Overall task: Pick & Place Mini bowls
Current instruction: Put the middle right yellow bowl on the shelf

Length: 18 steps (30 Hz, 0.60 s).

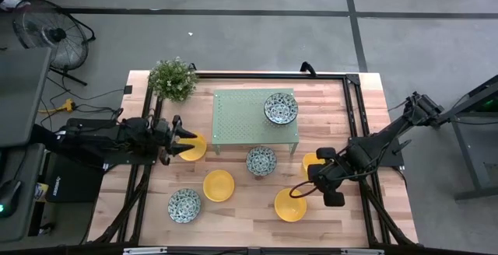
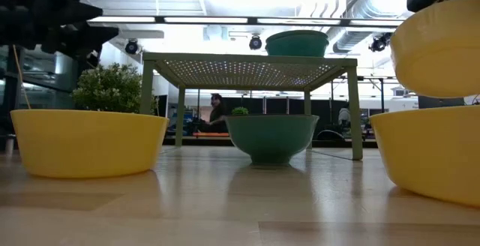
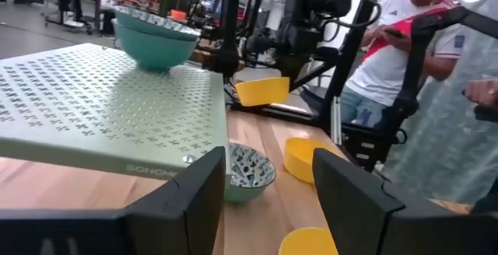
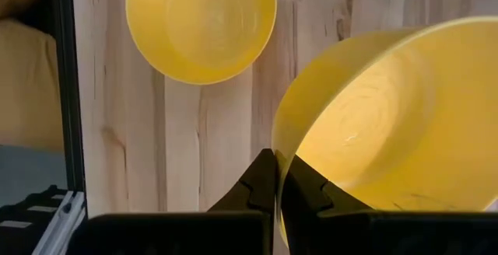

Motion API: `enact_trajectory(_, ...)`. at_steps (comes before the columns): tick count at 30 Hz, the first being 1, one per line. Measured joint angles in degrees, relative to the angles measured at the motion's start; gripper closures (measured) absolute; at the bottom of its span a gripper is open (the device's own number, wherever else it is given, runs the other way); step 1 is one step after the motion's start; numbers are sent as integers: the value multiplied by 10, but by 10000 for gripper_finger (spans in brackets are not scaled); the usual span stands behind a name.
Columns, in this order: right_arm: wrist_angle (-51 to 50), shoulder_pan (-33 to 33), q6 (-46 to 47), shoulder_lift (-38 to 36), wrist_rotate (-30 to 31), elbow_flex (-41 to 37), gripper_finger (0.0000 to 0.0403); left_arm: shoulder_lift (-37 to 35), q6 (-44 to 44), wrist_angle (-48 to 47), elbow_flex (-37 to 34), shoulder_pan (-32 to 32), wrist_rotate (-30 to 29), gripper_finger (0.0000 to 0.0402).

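Note:
My right gripper (image 4: 278,179) is shut on a yellow mini bowl (image 1: 310,162) lifted over the table's right part; the low view shows this bowl (image 2: 441,47) in the air above another yellow bowl (image 2: 431,154) that rests on the table. My left gripper (image 1: 187,140) is open and level at the left, well above a yellow bowl (image 1: 194,149), touching nothing. One patterned bowl (image 1: 280,108) sits on the pale green stand (image 1: 241,119). Another patterned bowl (image 1: 261,161) sits on the wood by the stand's near edge. My right gripper pinches the yellow bowl's rim (image 4: 285,155) between its two fingers, one finger (image 4: 307,189) inside the bowl and the other outside. The fingers come steeply from above. The bowl hangs tilted, clear of the table.
On the near half of the table sit a yellow bowl (image 1: 219,185), a patterned bowl (image 1: 184,205) and another yellow bowl (image 1: 289,204). A leafy plant (image 1: 173,78) stands at the far left corner. A person (image 3: 393,45) stands beyond the table's right side.

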Motion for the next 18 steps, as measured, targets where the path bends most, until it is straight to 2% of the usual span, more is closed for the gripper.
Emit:
enact_trajectory(5,-1,6,9,0,3,0,403,0,1,-2,0,0,2,211)
enact_trajectory(13,-1,11,5,0,13,0,403,0,107,-2,0,0,-11,211)
enact_trajectory(18,0,11,-10,0,17,0,403,0,120,1,0,0,-35,211)
